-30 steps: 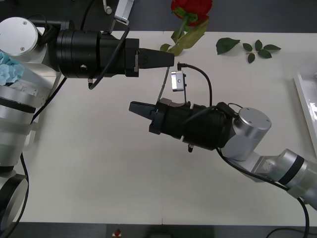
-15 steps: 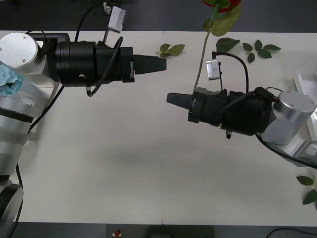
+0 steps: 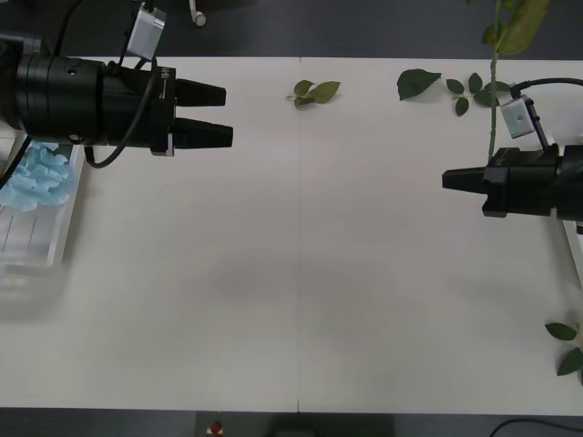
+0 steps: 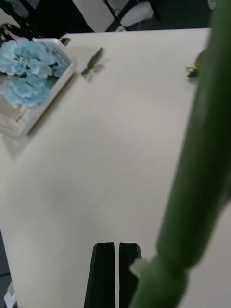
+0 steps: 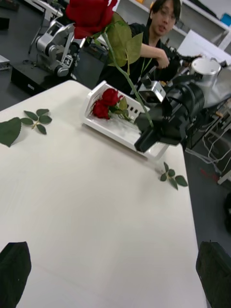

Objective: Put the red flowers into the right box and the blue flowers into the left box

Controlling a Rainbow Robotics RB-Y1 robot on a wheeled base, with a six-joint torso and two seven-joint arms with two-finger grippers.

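My right gripper is over the table's right side, shut on the thin green stem of a red flower. The stem rises upright from the fingers. In the left wrist view, that rose's bloom stands high above the right gripper. Just behind it is the right box, a white tray holding more red flowers. My left gripper is open and empty at the table's left, beside the left box. The blue flowers lie in that box, a pale blue cluster.
Loose leaf sprigs lie along the far edge at centre and at the right. Another sprig sits at the near right. The wide middle of the white table is bare.
The arms have drawn apart. My right gripper carried the rose from the middle to the right side. My left gripper pulled back left.
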